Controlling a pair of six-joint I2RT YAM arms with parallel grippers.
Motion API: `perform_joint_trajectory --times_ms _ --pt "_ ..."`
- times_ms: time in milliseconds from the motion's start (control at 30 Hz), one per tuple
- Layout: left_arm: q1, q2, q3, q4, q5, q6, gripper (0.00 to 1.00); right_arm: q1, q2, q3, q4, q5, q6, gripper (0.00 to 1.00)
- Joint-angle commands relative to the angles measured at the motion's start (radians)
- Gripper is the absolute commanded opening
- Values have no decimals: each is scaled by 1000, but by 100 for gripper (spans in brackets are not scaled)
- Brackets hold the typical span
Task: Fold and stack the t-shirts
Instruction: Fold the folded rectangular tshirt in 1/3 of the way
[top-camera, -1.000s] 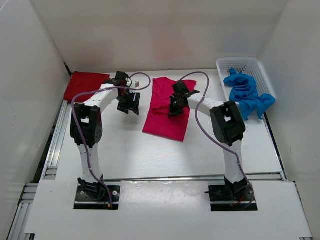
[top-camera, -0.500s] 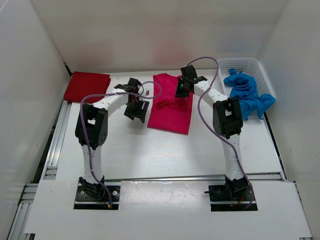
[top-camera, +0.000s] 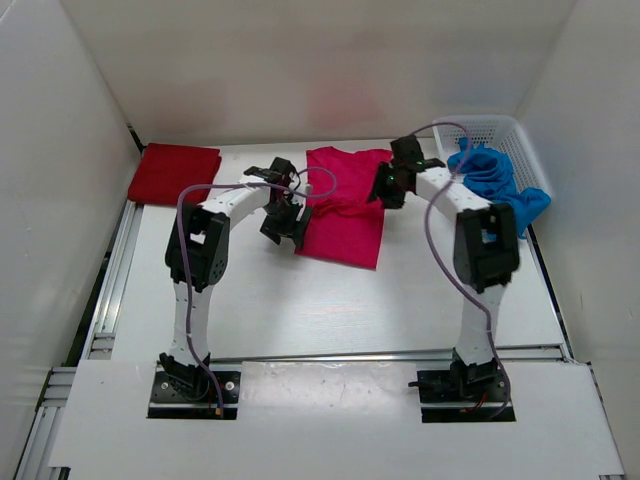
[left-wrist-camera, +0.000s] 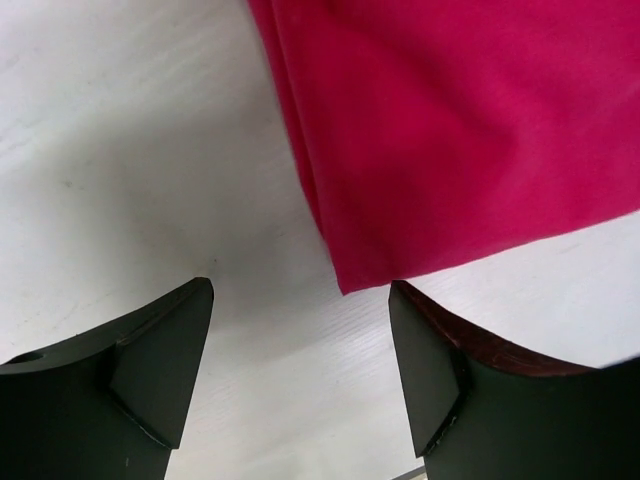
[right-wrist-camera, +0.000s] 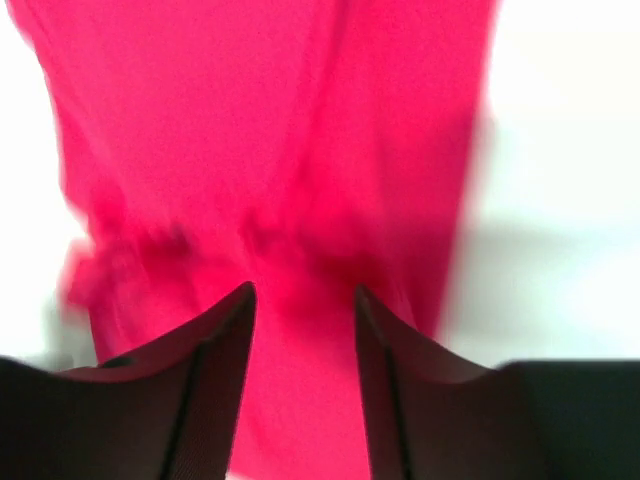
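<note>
- Left wrist: left fingers spread, nothing between them; hem corner of the magenta t-shirt lies on the table just ahead of the tips.
- Right wrist, blurred: right fingers parted, nothing pinched; same shirt beyond the tips.
- Top external: dark red t-shirt well apart from both.

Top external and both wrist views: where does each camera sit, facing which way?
Top external: high behind, looking down on the table; left arm, right arm show.
Left wrist: on the left gripper, facing a corner of the magenta t-shirt; fingers show.
Right wrist: on the right gripper, facing that shirt, blurred; fingers show.
All three share the magenta t-shirt.
</note>
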Motion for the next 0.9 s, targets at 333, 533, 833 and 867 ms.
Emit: perform_joint_trajectory --times_ms 333,533,833,867 --pt "19 83 68 7 204 4 80 -3 -329 -629 50 -272 69 60" --pt "10 164 135 -13 215 4 39 -3 -286 -669 105 -320 81 60" --pt "-19 105 47 -22 195 4 10 -23 -272 -690 116 -375 101 0" --pt "-19 83 24 -22 179 4 10 -23 -286 -690 116 -384 87 0"
